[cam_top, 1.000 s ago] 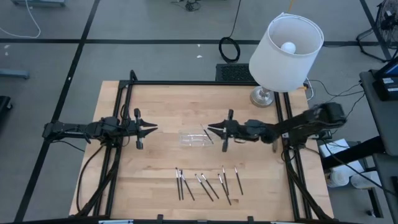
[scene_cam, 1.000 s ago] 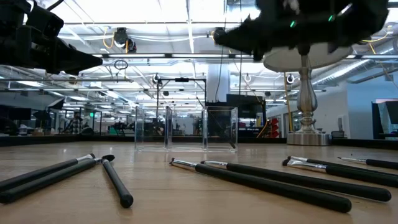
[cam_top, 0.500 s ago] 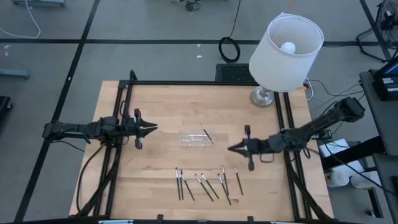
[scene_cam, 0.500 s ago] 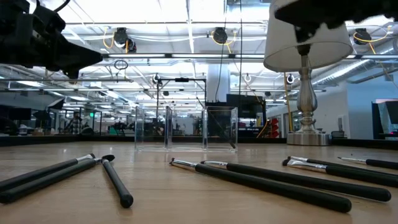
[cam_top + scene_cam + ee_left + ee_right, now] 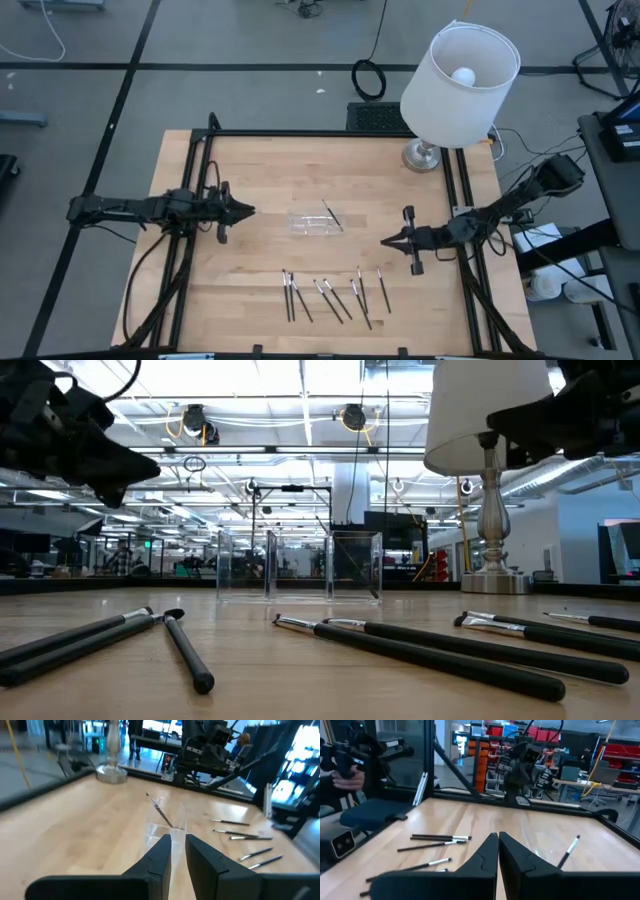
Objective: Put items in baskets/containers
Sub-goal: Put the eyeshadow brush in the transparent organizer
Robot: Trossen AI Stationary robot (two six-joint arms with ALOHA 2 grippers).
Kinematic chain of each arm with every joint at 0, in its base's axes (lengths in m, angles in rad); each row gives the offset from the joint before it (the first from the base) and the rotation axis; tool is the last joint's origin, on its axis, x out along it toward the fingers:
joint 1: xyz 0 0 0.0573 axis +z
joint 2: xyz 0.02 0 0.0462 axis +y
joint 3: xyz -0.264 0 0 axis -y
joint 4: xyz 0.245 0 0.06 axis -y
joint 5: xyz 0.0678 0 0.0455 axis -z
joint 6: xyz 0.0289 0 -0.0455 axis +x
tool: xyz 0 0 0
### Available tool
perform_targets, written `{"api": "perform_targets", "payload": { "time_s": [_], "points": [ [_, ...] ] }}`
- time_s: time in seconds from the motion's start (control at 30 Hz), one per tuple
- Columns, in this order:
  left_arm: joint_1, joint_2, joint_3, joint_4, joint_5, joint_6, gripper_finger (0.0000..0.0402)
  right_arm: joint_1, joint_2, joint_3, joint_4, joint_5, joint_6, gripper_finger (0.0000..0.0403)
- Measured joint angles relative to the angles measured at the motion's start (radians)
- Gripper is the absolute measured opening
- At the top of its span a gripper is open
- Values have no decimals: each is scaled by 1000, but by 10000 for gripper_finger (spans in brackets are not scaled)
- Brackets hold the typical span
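While right claw (image 5: 385, 241) hovers pressed together, empty, one thin dark silver-tipped stick (image 5: 332, 214) leans on clear shallow plastic tray (image 5: 312, 222); a nudge could tip it out.

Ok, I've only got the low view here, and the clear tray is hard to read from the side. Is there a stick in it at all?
Observer: Yes. From above, one stick lies slanted in the tray, at its right end.
Operator: And where's the right pincer? I only see a dark shape up top.
Observer: The right pincer is to the right of the tray and apart from it, shut and holding nothing.
Operator: And the left one?
Observer: The left pincer hangs left of the tray, pointing at it, fingers slightly apart with nothing between them.
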Motion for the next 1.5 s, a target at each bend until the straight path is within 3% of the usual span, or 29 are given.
{"api": "perform_targets", "payload": {
  "time_s": [0.27,0.5,0.7,0.87,1.03,1.2,1.33,1.5],
  "points": [
    [0,75,0,3,-26,-32,65,-60,-5,-12,0,2,-66,3],
    [1,173,-3,69,-218,-88,65,-110,-10,-12,16,1,-128,1],
    [-5,272,-3,150,-222,-279,65,-115,-11,-12,14,-3,-137,2],
    [-72,424,45,210,-234,-309,65,-115,-11,-12,18,-3,-187,1],
    [-194,650,181,198,-263,-342,65,-102,-11,-11,78,-6,-200,1],
    [-378,930,389,133,-381,-379,65,-81,-10,-11,57,-7,-139,1],
    [-470,1122,581,-77,-460,-508,65,-72,-19,-11,65,-7,-95,1],
    [-486,1305,798,-419,-370,-820,65,-73,-20,-11,55,-7,-95,1]
  ]
}}
